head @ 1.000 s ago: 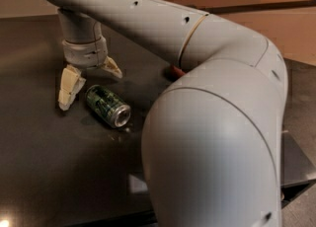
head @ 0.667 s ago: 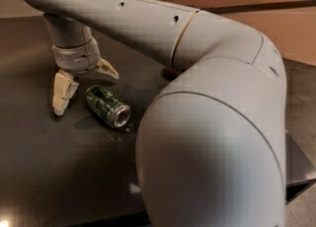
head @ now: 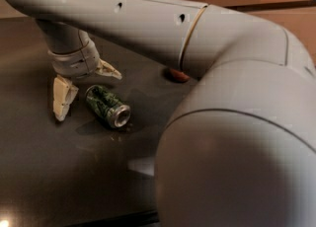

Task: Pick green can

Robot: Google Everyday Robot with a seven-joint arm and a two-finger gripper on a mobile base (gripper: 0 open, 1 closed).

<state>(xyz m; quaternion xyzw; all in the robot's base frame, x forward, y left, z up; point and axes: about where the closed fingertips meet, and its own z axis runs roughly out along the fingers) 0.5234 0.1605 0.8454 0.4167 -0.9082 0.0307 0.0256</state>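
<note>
Closely, spread tool (head: 89, 97) flanks green can (head: 104, 103) on table (head: 49, 181).

The small green-and-white patterned aluminium drink can (head: 106, 103) lies on its side on the dark counter (head: 59, 181), its silver end turned toward the camera. Its far end sits between the spread fingers of the end effector (head: 89, 96), which hangs low over it.

I count one green can (head: 106, 105) lying on one dark table (head: 44, 171). I have one arm (head: 148, 28) and one gripper (head: 89, 96), down at the can's far end, its two fingers (head: 63, 100) spread apart. One small reddish-brown object (head: 177, 75) sits behind my arm.
</note>
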